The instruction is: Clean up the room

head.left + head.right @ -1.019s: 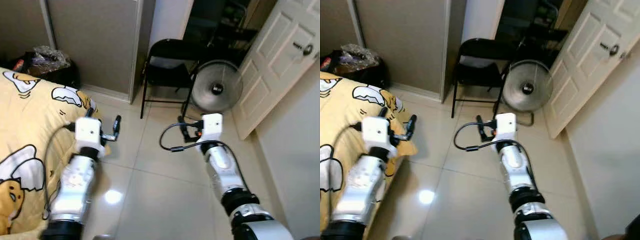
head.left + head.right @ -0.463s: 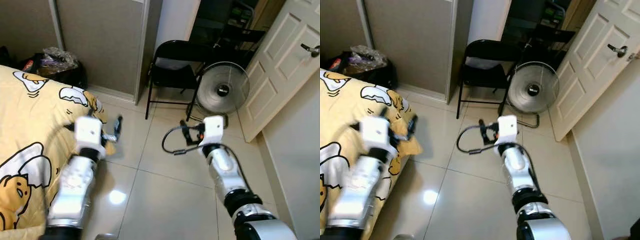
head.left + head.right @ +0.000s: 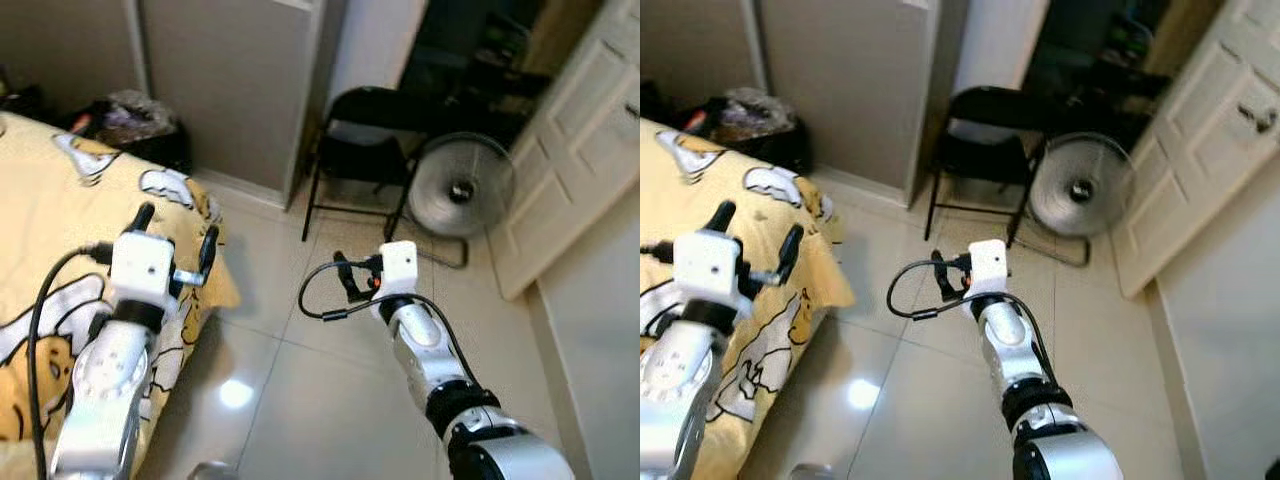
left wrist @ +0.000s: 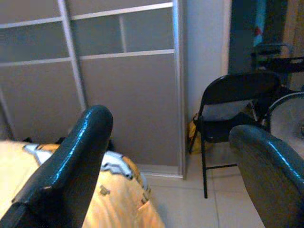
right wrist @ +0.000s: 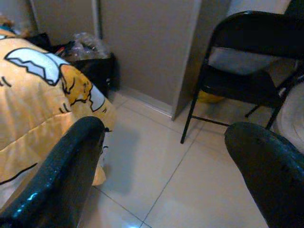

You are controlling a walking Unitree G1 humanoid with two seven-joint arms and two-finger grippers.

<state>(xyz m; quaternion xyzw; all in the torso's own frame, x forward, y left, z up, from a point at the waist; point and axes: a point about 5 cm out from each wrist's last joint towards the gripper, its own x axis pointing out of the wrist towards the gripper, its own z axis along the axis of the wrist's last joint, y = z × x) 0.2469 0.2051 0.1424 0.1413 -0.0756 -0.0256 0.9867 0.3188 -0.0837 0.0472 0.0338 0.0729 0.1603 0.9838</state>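
Eye views: left gripper (image 3: 175,238) over the yellow quilt (image 3: 45,210), fingers apart, empty; right gripper (image 3: 343,283) above tile floor (image 3: 300,400); chair (image 3: 365,135), fan (image 3: 460,190) beyond.
Wrist views: right fingers (image 5: 61,175) also spread, empty; bag (image 5: 90,54) by wardrobe (image 4: 128,95).

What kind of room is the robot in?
Most likely a bedroom. There is a bed with a yellow cartoon blanket, a tall sliding-door wardrobe, and a black folding chair beside a standing fan on the tiled floor.
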